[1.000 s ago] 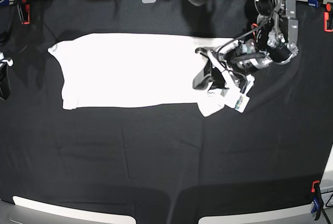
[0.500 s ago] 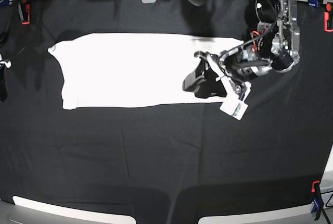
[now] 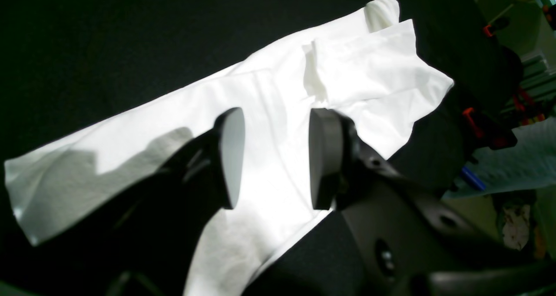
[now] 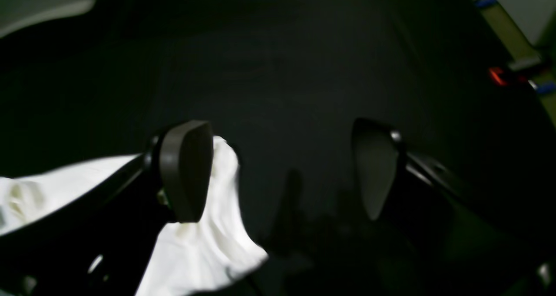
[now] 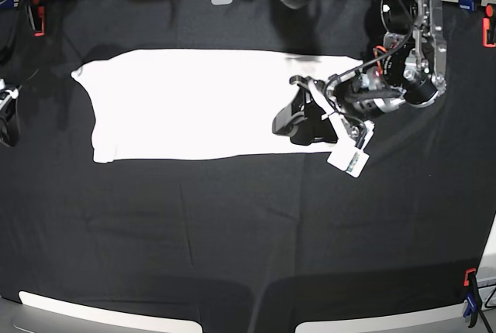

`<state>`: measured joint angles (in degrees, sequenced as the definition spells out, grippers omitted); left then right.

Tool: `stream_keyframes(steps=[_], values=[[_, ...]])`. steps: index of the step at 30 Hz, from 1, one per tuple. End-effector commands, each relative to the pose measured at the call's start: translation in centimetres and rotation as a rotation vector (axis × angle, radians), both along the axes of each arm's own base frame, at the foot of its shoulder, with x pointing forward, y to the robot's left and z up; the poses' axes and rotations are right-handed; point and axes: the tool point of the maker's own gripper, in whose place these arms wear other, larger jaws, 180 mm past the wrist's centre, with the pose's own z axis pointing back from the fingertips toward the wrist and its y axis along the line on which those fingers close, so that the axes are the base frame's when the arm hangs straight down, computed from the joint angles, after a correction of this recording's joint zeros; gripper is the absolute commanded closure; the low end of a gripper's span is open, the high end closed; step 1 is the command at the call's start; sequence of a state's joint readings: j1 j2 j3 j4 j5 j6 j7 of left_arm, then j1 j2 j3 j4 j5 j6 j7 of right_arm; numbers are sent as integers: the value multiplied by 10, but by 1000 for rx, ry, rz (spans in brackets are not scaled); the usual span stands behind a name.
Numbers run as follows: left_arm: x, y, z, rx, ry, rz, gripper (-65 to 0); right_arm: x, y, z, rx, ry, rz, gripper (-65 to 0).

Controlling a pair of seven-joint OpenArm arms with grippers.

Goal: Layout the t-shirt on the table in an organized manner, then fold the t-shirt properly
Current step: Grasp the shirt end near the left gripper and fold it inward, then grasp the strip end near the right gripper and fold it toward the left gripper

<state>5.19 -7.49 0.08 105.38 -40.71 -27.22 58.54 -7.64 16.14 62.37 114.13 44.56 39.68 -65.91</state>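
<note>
T-shirt (image 5: 194,104) lies spread as a long white band across the far half of the counter (image 5: 248,232) — plain side up, no print showing. Its left end in the base view is about as wide as the rest, and its right end runs under the left arm. Black wrinkled cloth covers the counter, with red clamps (image 5: 36,19) at the far edges.

Left claw (image 5: 298,116) hovers over the shirt's right end; in its wrist view the two pads (image 3: 232,157) stand apart with bright fabric visible between them, gripping nothing. A folded sleeve shows beyond them.

Right claw (image 4: 278,170) sits at the base view's left edge — its pads spread wide over bare black cloth, holding nothing, one pad (image 4: 184,170) just in front of a rumpled white corner of the shirt.
</note>
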Motion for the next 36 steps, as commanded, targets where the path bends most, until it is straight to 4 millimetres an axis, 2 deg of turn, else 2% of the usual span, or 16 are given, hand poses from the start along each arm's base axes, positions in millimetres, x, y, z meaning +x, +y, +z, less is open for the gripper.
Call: stream_keyframes(steps=[1,6,10,15,20,26,36], values=[[5,-3,15,-32,-47,-4,-224,2,-3,11,-41,-28,-2,-475],[5,-3,15,-32,-46,-4,-224,-3,-10,-21,17,47,-63,-474],[5,-3,15,-32,-46,-4,-224,13,-5,-63,164,105,-35,-472],[4,-3,13,-24,-38,-10,-224,39,18,-124,334,250,67,-472],[3,-3,11,-18,-32,-14,-224,50,51,-162,385,390,188,-470],[3,-3,12,-18,-32,-14,-224,56,85,-170,454,401,280,-464],[3,-3,12,-18,-32,-14,-224,52,90,-179,480,423,285,-449]])
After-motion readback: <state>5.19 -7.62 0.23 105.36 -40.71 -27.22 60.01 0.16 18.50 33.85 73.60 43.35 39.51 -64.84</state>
